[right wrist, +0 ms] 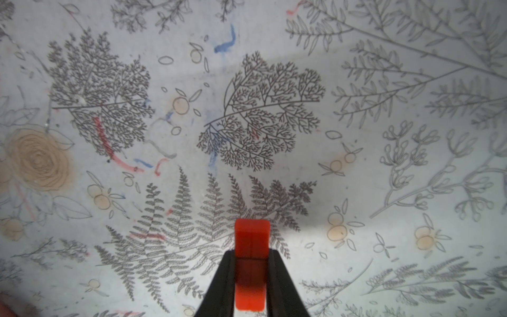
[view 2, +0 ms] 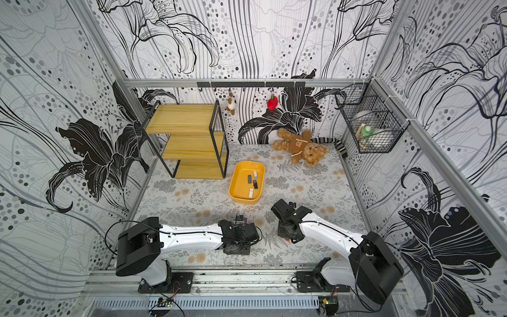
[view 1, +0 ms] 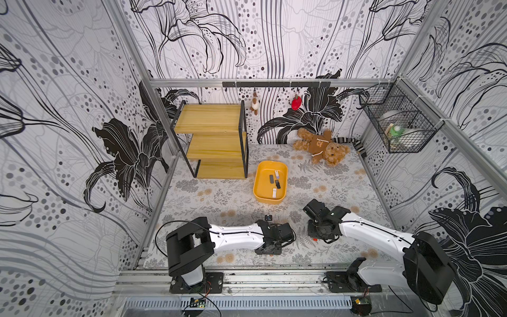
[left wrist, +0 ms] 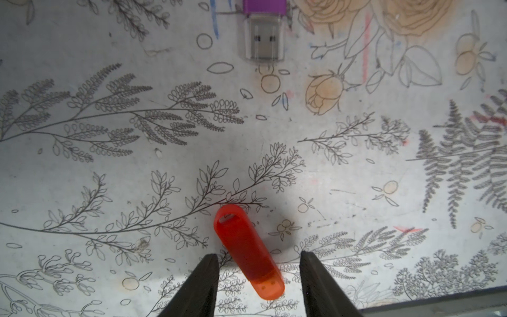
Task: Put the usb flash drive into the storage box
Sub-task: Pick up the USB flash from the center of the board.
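Right tool [right wrist: 251,252] clamps flash drive [right wrist: 251,236], seemingly pointing straight out.

- Purple flash drive [left wrist: 264,30], left wrist view: chopped off at the edge, so only the clear cap and a sliver of body showed.
- Red piece [right wrist: 251,236] in the right claw [right wrist: 251,251]: middle lost in shadow between the fingers, near end just inside the frame. No telling what it was.
- Left claw [left wrist: 259,255]: fingers ran off the frame. In both top views its tips, and the right claw's, were buried under the wrists.
- Little dark and pale sticks [view 1: 278,184] in the storage box [view 1: 269,200]: too small to name.
- Wire basket [view 1: 406,149]: contents masked by mesh.
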`<state>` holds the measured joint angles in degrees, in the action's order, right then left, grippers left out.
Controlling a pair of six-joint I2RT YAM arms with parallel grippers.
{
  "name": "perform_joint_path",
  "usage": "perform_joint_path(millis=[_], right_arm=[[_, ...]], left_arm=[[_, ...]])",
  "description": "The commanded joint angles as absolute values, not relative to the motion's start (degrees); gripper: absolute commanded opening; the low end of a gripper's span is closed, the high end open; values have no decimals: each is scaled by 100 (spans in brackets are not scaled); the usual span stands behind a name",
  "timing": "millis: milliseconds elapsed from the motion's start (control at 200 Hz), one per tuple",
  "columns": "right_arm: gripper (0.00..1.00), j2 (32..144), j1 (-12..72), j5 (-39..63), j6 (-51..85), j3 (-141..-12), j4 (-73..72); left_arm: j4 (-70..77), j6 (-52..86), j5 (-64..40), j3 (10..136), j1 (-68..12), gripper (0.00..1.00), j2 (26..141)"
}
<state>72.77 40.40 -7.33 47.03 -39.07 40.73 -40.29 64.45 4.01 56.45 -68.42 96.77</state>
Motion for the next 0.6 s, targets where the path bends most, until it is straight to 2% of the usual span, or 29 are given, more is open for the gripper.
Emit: perform_joint_path(millis=[0,225,596], right_arm=[[0,7205,4008,-809,4597,-3889,4239],[0,7227,4008,-765,4569,-3902,4193],[0,7154,4008,-807,4516,-3858,4222]], left_arm=[[-4100,6425,448,5555,-6862,52,9795],[-4042,6384,448,5519,-6863,48,9886],[-4087,6292,422,5480,-6864,23,9963]])
